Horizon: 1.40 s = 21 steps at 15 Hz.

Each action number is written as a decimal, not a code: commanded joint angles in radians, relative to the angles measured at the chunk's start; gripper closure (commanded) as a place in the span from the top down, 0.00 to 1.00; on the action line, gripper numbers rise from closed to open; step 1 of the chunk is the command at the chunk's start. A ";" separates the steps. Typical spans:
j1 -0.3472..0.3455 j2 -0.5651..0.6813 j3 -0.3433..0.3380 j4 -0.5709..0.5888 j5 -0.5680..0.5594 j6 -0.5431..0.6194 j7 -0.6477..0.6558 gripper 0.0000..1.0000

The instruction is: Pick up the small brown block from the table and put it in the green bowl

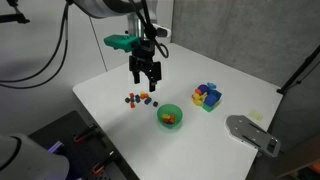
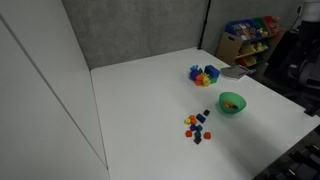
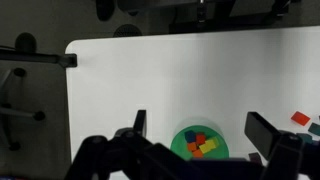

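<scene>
The gripper (image 1: 145, 78) hangs above the tabletop (image 1: 240, 100) with its fingers pointing down and spread apart, nothing between them. In the wrist view the gripper (image 3: 198, 124) frames the green bowl on the white surface. The green bowl (image 3: 199, 144) sits low between the two fingers (image 3: 266, 132), and small red, yellow, blue and orange pieces lie inside it.

In an exterior view a cluster of tiny blocks (image 1: 140, 99) lies on the tabletop beneath the gripper and a little toward the camera, with clear air between them. Orange, red, blue and darker pieces show in it. The brown block must be one of the dark ones, but at this size I cannot tell which, so its place is no nearer than within that cluster. The same cluster (image 2: 196, 126) shows in the other outside picture, where the gripper is partly in frame.

The bowl (image 1: 170, 117) stands just beside the cluster, apart from it, on the side nearer the tabletop's front corner; it also appears at (image 2: 232, 103). Farther off is a pile of larger blue, yellow and red toy blocks (image 1: 207, 96), well apart from the tiny ones. A red block (image 3: 300, 118) lies at the right edge of the wrist view.
</scene>
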 commanded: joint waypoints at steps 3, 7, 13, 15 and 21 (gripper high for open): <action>0.016 0.000 -0.015 0.002 -0.003 -0.002 0.003 1.00; 0.029 0.032 -0.007 0.014 0.008 0.029 0.013 1.00; 0.073 0.146 0.003 0.045 0.036 0.138 0.017 1.00; 0.088 0.197 0.006 0.059 0.057 0.178 0.010 1.00; 0.133 0.363 0.022 0.095 0.094 0.329 0.012 1.00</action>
